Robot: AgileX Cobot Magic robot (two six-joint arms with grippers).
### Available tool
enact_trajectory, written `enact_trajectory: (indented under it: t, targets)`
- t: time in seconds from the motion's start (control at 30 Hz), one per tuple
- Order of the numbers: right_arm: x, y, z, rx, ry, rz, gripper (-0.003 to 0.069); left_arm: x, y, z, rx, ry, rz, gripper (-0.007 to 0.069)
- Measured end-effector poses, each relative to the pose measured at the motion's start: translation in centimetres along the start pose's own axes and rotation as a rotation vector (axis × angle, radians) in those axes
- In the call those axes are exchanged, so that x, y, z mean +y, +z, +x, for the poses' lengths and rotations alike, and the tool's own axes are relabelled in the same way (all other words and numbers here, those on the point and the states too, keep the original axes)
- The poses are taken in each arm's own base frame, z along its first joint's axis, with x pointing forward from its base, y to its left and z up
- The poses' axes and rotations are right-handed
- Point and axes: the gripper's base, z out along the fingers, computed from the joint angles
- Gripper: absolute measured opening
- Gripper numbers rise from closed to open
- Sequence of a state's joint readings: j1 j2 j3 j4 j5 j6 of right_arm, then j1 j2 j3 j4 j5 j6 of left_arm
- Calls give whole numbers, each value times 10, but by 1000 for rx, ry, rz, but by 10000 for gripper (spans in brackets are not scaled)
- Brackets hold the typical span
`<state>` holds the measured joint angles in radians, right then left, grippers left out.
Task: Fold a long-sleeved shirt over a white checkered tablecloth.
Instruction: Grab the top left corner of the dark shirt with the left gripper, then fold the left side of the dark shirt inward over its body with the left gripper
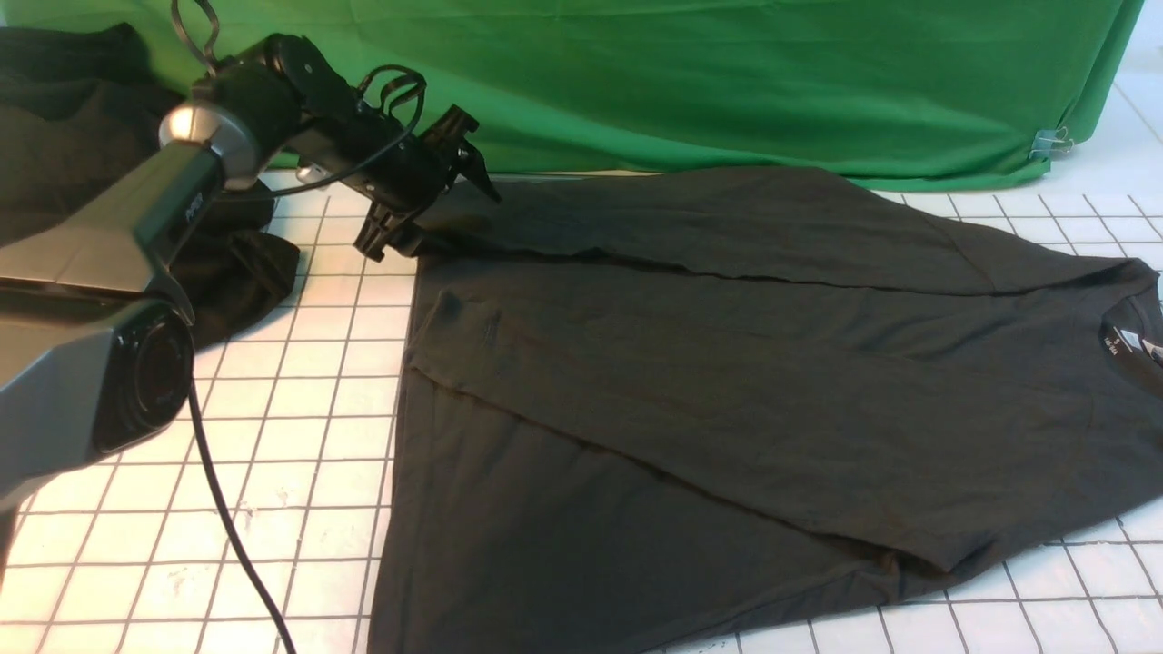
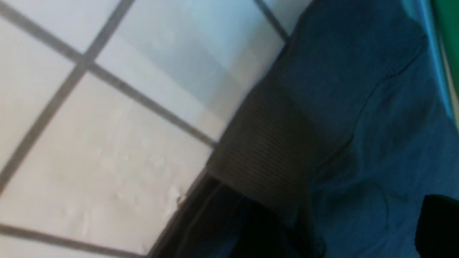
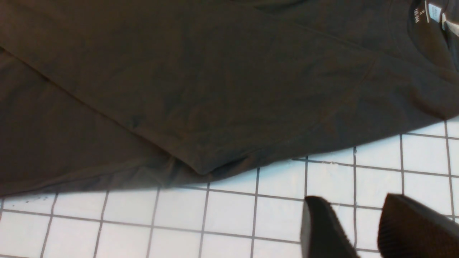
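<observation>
Front view | far sleeve still to be folded in | left gripper (image 1: 432, 204) spread, empty, at long-sleeved shirt (image 1: 727, 381) | right gripper (image 3: 353, 215) part-open, empty | next: likely left gripper grasps far sleeve and pulls it toward the front

Left end effector (image 1: 436, 204): extended to the upper left of the front view, jaws spread apart.
Right end effector (image 3: 365, 233): jaws parted, empty.

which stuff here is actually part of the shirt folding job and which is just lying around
Part of the job:
- long-sleeved shirt
- white checkered tablecloth beneath it

Just lying about:
- black cloth heap, far left
- green fabric behind the shirt
- metal clip on the green fabric's right corner
</observation>
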<state>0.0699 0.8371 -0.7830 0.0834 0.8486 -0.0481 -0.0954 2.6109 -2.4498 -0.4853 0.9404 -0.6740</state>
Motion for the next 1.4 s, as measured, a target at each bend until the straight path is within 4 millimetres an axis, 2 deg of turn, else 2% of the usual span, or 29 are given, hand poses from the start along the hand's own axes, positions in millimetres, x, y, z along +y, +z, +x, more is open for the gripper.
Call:
enact_trajectory:
  t: [0.07,0.17,0.23,0.27,0.3,0.4,0.43,0.57,0.63,0.67,0.7,0.73,0.83,0.87,0.93,0.97,1.0,1.03,1.07,1.1,1.2,1.23,1.27,1.33,1.4]
  targets:
    - [0,0,0,0,0,0,239,0,0,0,-1,-1,3,461]
    - [0,0,0,0,0,0,240,0,1,0,1,-6,3,367]
    - [0,0,0,0,0,0,240,1,1,0,2,-2,2,272]
    - [0,0,0,0,0,0,240,1,1,0,3,0,3,261]
    - [0,0,0,0,0,0,241,1,1,1,9,20,0,179]
    - [0,0,0,1,0,0,241,0,-1,3,38,71,-6,40]
    - [0,0,0,1,0,0,241,0,-2,4,42,73,-8,37]
    - [0,0,0,1,0,0,241,-17,-29,8,66,103,20,27]
    - [0,0,1,13,0,-1,241,-36,-62,14,77,133,46,27]
    - [0,0,1,15,0,-1,241,-37,-65,15,78,136,46,27]
    - [0,0,2,23,0,-1,241,-43,-76,18,86,147,46,27]
    - [0,0,3,32,0,-2,241,-50,-95,23,90,164,39,27]
    - [0,0,4,40,0,-2,241,-67,-137,32,61,216,53,27]
    - [0,0,4,40,0,-2,241,-67,-139,32,60,217,54,27]
    - [0,0,4,43,0,-2,241,-74,-159,46,64,261,60,27]
    - [0,0,4,43,0,-2,241,-75,-163,58,82,288,48,27]
    - [0,0,4,43,0,-2,241,-74,-164,59,83,289,44,27]
    - [0,0,4,43,0,-2,241,-71,-165,73,110,309,14,27]
    - [0,0,4,42,0,-2,241,-60,-159,91,155,312,-57,27]
    - [0,0,4,42,0,-2,241,-61,-161,92,150,319,-55,27]
    - [0,0,4,41,0,-2,241,-21,-142,126,252,315,-245,27]
    - [0,0,4,41,0,-2,241,-7,-136,132,273,303,-289,27]
    - [0,0,4,41,0,-2,241,-1,-134,134,283,296,-304,27]
    - [0,0,4,39,0,-2,241,30,-118,142,289,264,-362,27]
    - [0,0,3,38,0,-2,241,48,-109,146,280,252,-374,27]
